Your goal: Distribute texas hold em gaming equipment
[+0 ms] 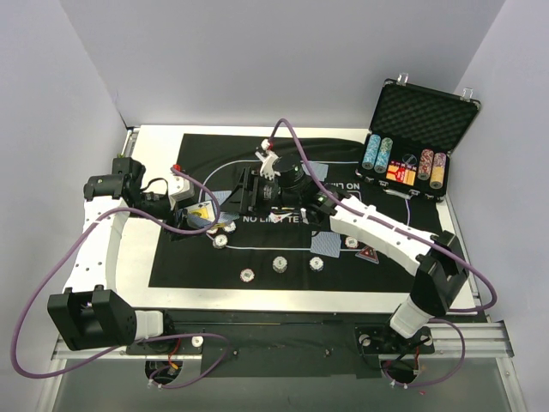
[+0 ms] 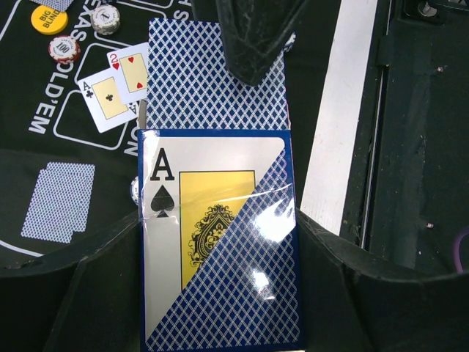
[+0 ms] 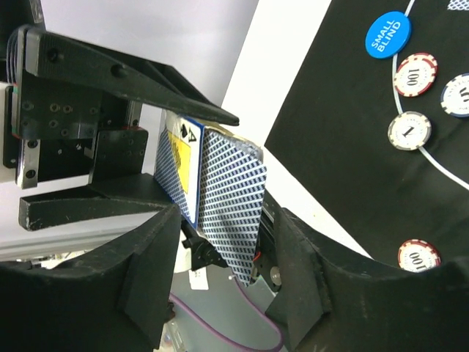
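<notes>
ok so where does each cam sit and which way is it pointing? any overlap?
Top external: fixed above and behind the robot, looking down on the mat; left arm and right arm whole.
Left wrist: on that wrist, looking along own fingers at the card box they grip; right hand at top.
Right wrist: on that wrist, looking past own fingers at the left hand holding the box.
Shared: both wrist views show the card box.

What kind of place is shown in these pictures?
Probably a robot test bench dressed as a poker table: a black fabric mat printed with Texas Hold'em markings on a white tabletop, an open aluminium case of chip columns, plain grey walls.
</notes>
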You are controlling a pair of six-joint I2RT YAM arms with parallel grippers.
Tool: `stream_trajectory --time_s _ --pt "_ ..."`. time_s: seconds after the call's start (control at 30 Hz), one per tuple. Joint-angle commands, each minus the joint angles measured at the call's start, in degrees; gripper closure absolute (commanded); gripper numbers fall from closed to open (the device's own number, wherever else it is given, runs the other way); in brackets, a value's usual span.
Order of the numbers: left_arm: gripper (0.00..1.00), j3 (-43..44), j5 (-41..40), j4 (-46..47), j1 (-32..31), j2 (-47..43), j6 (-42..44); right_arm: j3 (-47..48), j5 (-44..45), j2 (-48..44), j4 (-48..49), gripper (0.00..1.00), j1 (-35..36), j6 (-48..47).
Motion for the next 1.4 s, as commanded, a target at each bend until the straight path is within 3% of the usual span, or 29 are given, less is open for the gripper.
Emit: stream_trajectory --time_s 0.0,0.3,0.87,0.93,1.03,1.37 --pt "1.0 2.56 4.07 -14.13 0.38 -0.14 0.59 0.62 -1.03 -0.42 2.21 0.56 0.38 0.31" --pt "1.0 2.21 4.16 -14.22 0.3 -0.4 0.68 -3.07 0.03 -2.97 1.25 0.82 -0.94 -0.65" --pt "1.0 1.77 4.69 -14.22 0.38 0.04 1.03 -4.83 -0.06 -8.51 -1.47 0.85 -6.04 -2.41" --pt "1.0 1.68 4.69 -14.13 0.38 0.04 1.12 -4.83 0.03 -9.82 -2.0 0.88 -6.48 -2.68" --pt "1.0 1.85 4.69 -14.22 0.3 0.39 0.95 -4.57 0.55 -10.97 -3.32 0.99 -7.18 -3.47" --pt "1.0 1.94 4.69 -14.22 0.39 0.74 0.95 -3.87 0.64 -15.1 -7.26 1.0 -10.25 -5.22"
